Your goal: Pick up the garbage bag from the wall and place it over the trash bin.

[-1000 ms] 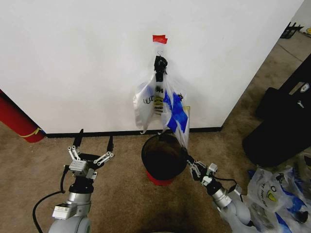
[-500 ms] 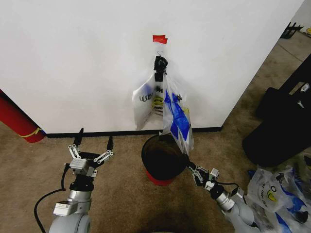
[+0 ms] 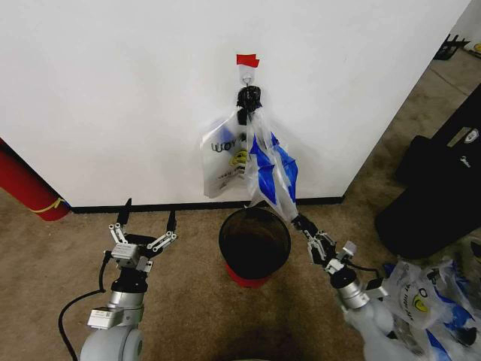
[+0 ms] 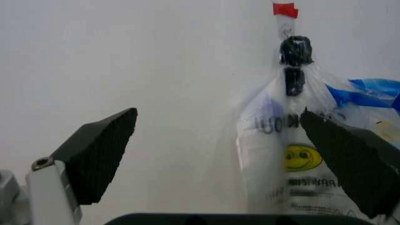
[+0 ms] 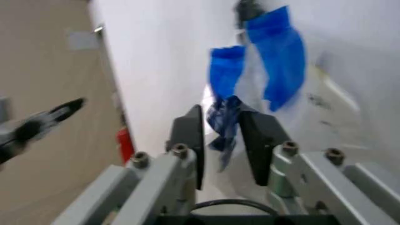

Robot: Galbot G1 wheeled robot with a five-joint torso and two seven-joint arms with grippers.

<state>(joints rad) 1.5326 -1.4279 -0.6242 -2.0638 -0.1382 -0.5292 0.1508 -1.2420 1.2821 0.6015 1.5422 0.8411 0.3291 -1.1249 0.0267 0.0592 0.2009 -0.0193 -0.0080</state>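
The garbage bag [image 3: 272, 174], see-through with blue patches, hangs from a hook under red tape [image 3: 246, 59] on the white wall [image 3: 113, 98]. It slants down to the right. My right gripper [image 3: 301, 223] is opening at its lower corner, just right of the trash bin's rim. In the right wrist view blue plastic [image 5: 224, 123] sits between the parted fingers [image 5: 190, 145]. The trash bin [image 3: 254, 244], black mesh with a red base, stands below the bag. My left gripper [image 3: 146, 219] stands open left of the bin, its fingers [image 4: 100, 154] wide apart and facing the wall.
A whitish bag with black lettering [image 3: 222, 162] hangs on the same hook under a black knot [image 3: 249, 98]. A red cylinder [image 3: 26, 188] leans at the far left. Black cases [image 3: 443, 180] and a heap of bags [image 3: 428, 301] crowd the right.
My right gripper has moved up and to the right with the bag's corner, and has begun to open. The hanging bags have swung and spread. The left arm has stayed put.
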